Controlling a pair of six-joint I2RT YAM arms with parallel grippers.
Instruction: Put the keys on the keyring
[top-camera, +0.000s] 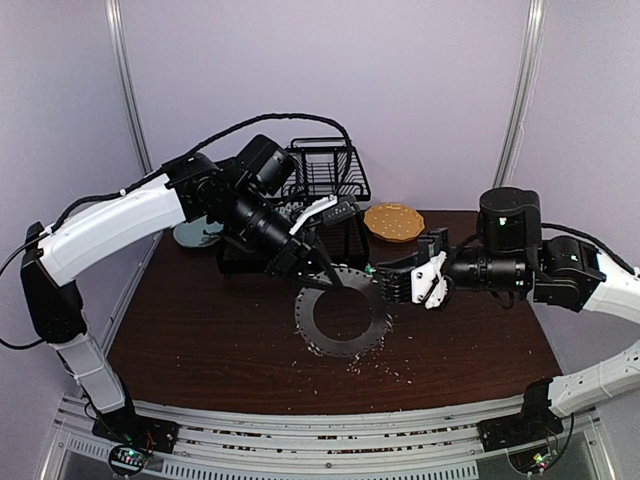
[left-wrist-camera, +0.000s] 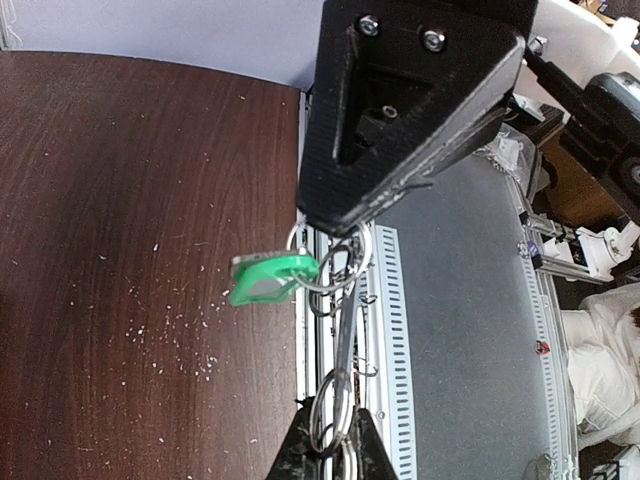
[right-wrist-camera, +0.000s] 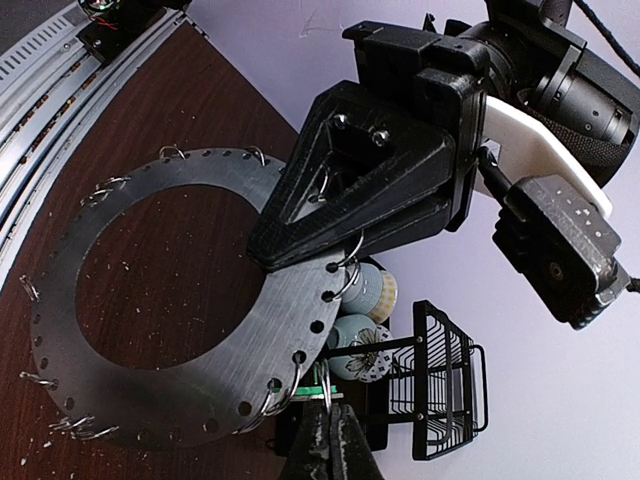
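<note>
The keyring (top-camera: 345, 346) is a flat grey disc with a big hole and wire loops round its rim, held tilted above the dark table. My left gripper (top-camera: 328, 278) is shut on its far rim; in the left wrist view the fingertips (left-wrist-camera: 333, 440) pinch the disc edge-on (left-wrist-camera: 345, 330). A green-headed key (left-wrist-camera: 272, 280) hangs from a wire loop at the rim. My right gripper (top-camera: 378, 283) is shut on that loop, with the green head (right-wrist-camera: 330, 377) just above the pinched fingertips (right-wrist-camera: 333, 425). The disc (right-wrist-camera: 200, 385) fills the left of the right wrist view.
A black wire basket (top-camera: 325, 170) stands at the back with a tan round mat (top-camera: 393, 221) to its right. A black tray (top-camera: 245, 258) and a pale dish (top-camera: 195, 235) lie behind the left arm. Two patterned cups (right-wrist-camera: 365, 295) sit near the basket. Pale crumbs (top-camera: 385, 365) dot the table.
</note>
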